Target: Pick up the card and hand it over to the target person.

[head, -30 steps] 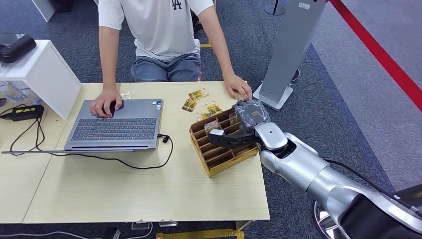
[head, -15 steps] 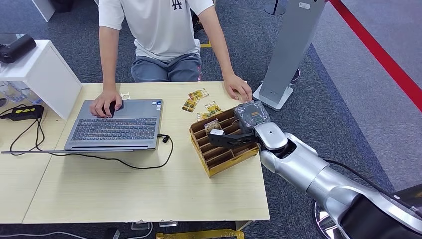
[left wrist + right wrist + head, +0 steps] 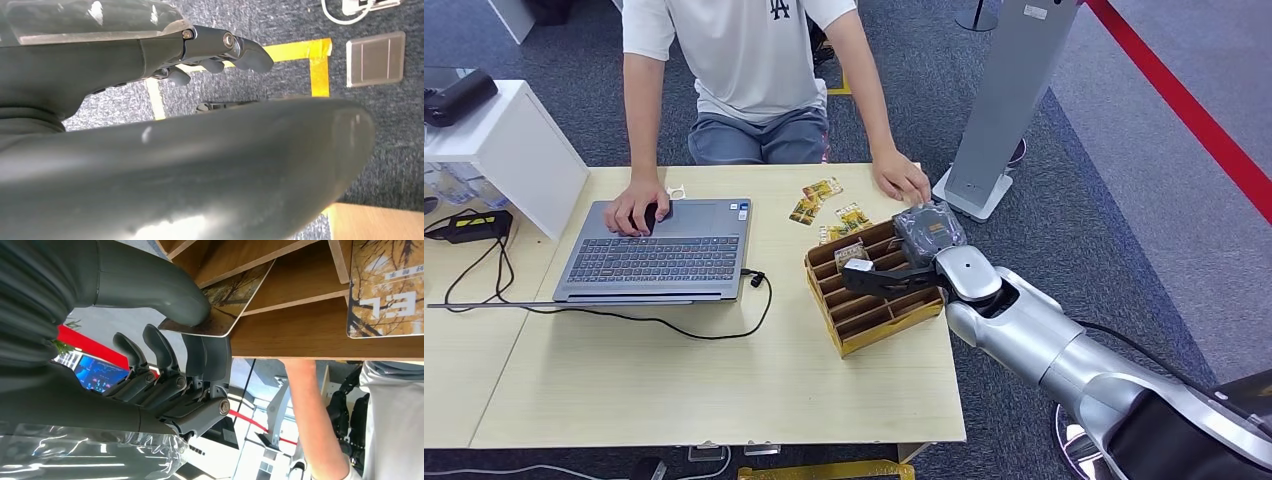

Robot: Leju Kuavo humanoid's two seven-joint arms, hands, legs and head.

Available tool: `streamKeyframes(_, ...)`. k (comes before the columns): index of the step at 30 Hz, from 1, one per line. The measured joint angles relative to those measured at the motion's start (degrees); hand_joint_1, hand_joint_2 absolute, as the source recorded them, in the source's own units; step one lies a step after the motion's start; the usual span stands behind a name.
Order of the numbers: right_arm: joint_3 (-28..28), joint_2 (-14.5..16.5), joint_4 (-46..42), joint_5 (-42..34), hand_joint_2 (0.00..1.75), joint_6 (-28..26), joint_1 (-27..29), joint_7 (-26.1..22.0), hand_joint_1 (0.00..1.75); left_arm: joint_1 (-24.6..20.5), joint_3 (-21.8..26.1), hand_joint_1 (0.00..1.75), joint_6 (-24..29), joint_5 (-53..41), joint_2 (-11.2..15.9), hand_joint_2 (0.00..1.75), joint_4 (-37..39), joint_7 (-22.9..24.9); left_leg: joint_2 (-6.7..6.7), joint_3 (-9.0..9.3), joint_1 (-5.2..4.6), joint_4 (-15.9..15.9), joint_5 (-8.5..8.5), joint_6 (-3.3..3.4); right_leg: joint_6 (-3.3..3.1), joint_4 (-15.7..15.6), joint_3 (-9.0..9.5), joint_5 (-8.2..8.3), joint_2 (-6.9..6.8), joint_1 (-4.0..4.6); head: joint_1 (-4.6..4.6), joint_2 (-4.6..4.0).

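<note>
Glossy flat card [image 3: 227, 300] in right robot hand [image 3: 185, 340]; slotted wooden rack [image 3: 874, 290]

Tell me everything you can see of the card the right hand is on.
The card is thin and flat, printed with a brown and gold tree pattern, with rounded corners. It sits tilted in a slot of the wooden organizer, one end sticking out. The right hand pinches that end, thumb on the printed face, fingers behind. The wooden divider hides the rest.
</note>
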Motion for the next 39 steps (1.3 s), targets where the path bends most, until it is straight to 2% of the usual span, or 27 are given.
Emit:
streamKeyframes(5, -0.94, -0.45, -3.28, 0.51, 1.75, -1.66, -1.11, 0.82, 1.50, 0.63, 0.31, 0.00, 0.76, 0.42, -0.11, 0.00, 0.16, 0.53, 0.05, 0.01, -0.02, -0.01, -0.01, 0.01, 0.00, 0.01, -0.01, 0.00, 0.05, -0.02, 0.00, 0.00)
streamKeyframes(9, -3.41, -2.62, -13.22, 2.59, 1.75, -3.69, -1.77, 3.25, 1.50, 1.20, 0.55, 0.00, 0.96, 0.80, -0.11, 0.00, 0.21, 0.49, 0.07, -0.12, -0.04, 0.12, -0.06, 0.01, 0.01, 0.14, -0.15, -0.05, 0.07, -0.04, 0.00, 0.00)
streamKeyframes(14, -9.43, -4.46, -26.68, 11.48, 1.75, -12.51, 0.67, 3.86, 1.50, 1.57, 0.63, 0.00, 1.01, 1.08, -0.38, 0.00, 0.31, -0.18, 0.02, -0.22, -0.04, 0.16, -0.06, 0.00, 0.01, 0.20, -0.25, -0.07, 0.04, -0.04, 0.00, 0.00)
streamKeyframes(17, -11.99, -4.49, -30.49, 16.23, 1.75, -16.16, 3.00, 2.59, 1.50, 1.28, 0.45, 0.00, 1.01, 0.96, -0.58, 0.00, 0.39, -0.41, -0.08, -0.17, -0.03, 0.13, -0.05, 0.00, 0.00, 0.16, -0.18, -0.09, -0.07, -0.03, 0.00, 0.00)
streamKeyframes(23, -13.21, -2.71, -27.81, 20.35, 1.75, -19.79, 5.44, -0.21, 1.50, 0.62, 0.29, 0.00, 1.00, 0.98, -0.62, 0.00, 0.51, -0.08, -0.13, -0.04, 0.00, 0.03, 0.00, 0.01, 0.01, 0.02, -0.04, -0.04, -0.11, 0.00, 0.00, 0.00)
streamKeyframes(30, -13.22, -1.02, -21.63, 19.73, 1.75, -21.57, 5.56, -1.99, 1.50, 0.60, 0.36, 0.00, 0.46, 1.23, -0.39, 0.00, 0.54, -0.08, -0.03, 0.00, 0.00, -0.02, 0.01, 0.00, 0.00, -0.02, 0.00, 0.00, -0.02, 0.00, 0.00, 0.00)
streamKeyframes(31, -13.11, -0.81, -20.85, 19.43, 1.75, -21.45, 5.49, -2.28, 1.24, 0.62, 0.27, 0.00, 0.09, 1.16, -0.31, 0.00, 0.57, -0.05, -0.01, 0.03, -0.01, -0.04, 0.02, 0.00, -0.01, -0.03, 0.01, 0.00, 0.00, -0.01, 0.00, 0.00)
streamKeyframes(33, -12.97, -0.37, -19.61, 18.63, 1.75, -21.30, 5.44, -2.89, 0.64, 0.65, 0.02, 0.00, -0.33, 1.00, -0.22, 0.87, 0.68, 0.12, 0.00, -0.02, 0.00, -0.01, 0.00, -0.01, -0.01, -0.01, -0.03, 0.00, 0.01, 0.00, 0.00, 0.00)
streamKeyframes(34, -13.01, -0.13, -19.18, 17.88, 1.75, -21.41, 5.53, -3.23, 0.29, 0.71, 0.08, 0.00, -0.37, 1.06, -0.17, 1.31, 0.71, 0.09, 0.01, -0.02, 0.00, 0.00, 0.00, -0.01, 0.00, 0.00, -0.04, 0.00, 0.02, 0.00, 0.00, 0.00)
streamKeyframes(35, -13.22, 0.13, -18.89, 16.09, 1.75, -21.63, 5.70, -3.85, 0.17, 0.79, 0.34, 0.00, -0.23, 1.34, -0.17, 1.75, 0.75, -0.17, 0.02, -0.03, 0.01, 0.00, 0.00, -0.01, 0.00, 0.00, -0.04, 0.00, 0.03, 0.01, 0.00, 0.00)
streamKeyframes(37, -14.01, 0.91, -18.23, 9.37, 1.75, -22.06, 6.28, -6.12, 0.02, 1.00, 0.80, 0.00, 0.39, 1.88, -0.17, 0.87, 0.82, -0.34, 0.06, 0.04, 0.00, -0.05, 0.01, -0.01, -0.02, -0.04, 0.00, 0.02, 0.07, 0.00, 0.00, 0.00)
streamKeyframes(39, -15.20, 2.26, -16.77, -3.83, 1.75, -20.93, 6.92, -10.60, 0.00, 1.30, 0.94, 0.00, 1.06, 2.31, -0.09, 0.00, 0.90, 0.19, 0.09, 0.06, 0.00, -0.07, 0.02, -0.01, -0.02, -0.05, 0.01, 0.04, 0.11, 0.01, 0.00, 0.00)
